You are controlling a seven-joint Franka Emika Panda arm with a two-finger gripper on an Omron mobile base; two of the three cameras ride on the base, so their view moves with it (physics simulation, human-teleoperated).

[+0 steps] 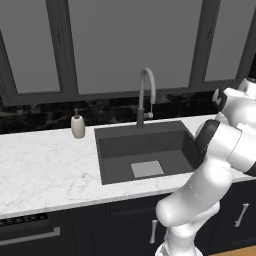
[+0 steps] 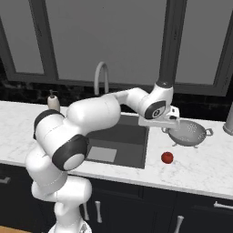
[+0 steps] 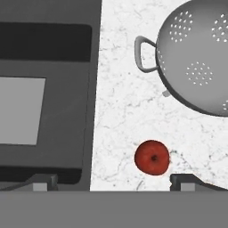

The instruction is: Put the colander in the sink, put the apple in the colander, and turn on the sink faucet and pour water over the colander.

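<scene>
My tool (image 2: 175, 122) hangs spread wide, holding nothing, above the tabletop (image 2: 205, 166) just right of the sink (image 2: 136, 132) edge. Colander (image 2: 189, 134) sits on the tabletop right of the sink, near handle (image 3: 143, 54) facing the sink rim. Apple (image 3: 152, 157) lies apart in front of it, bare marble between them. Sink faucet (image 1: 146, 95) stands behind the basin.
</scene>
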